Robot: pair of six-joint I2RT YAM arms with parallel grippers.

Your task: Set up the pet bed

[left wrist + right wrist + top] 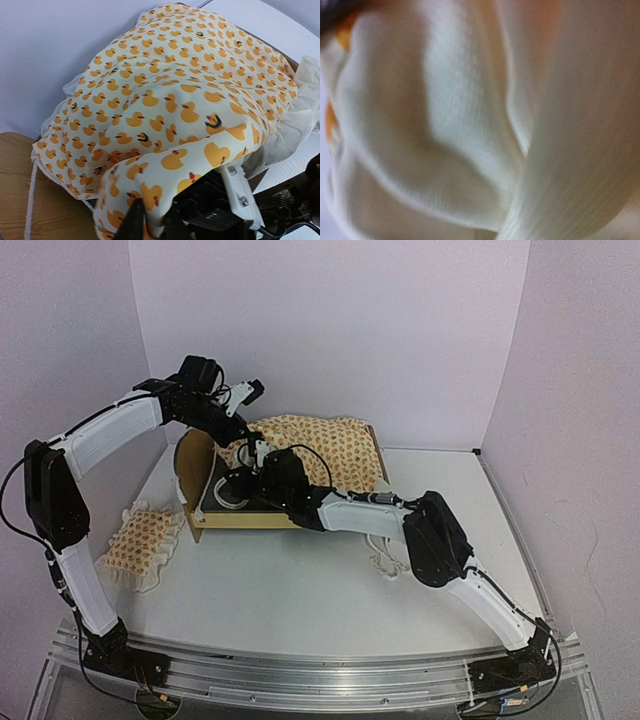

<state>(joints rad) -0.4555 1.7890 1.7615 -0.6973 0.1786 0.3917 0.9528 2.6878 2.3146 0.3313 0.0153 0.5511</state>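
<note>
The pet bed frame [245, 518] of light wood lies at mid-table, its rounded headboard [190, 465] on the left and part of its dark base bare. Cream duck-print bedding [320, 455] is heaped over its far right part. My left gripper [250, 445] reaches down from the back left. In the left wrist view it [150, 220] is slightly open at a folded edge of the bedding [175, 90]. My right gripper [240, 483] sits low over the dark base under that edge. The right wrist view shows only cream cloth [470, 125], so its fingers are hidden. The matching pillow [140, 540] lies left of the frame.
White walls close the table in at the back and both sides. A loose white cord [385, 560] lies on the table beside the right forearm. The wooden headboard [20, 190] and a white cord [31, 200] show at the lower left of the left wrist view.
</note>
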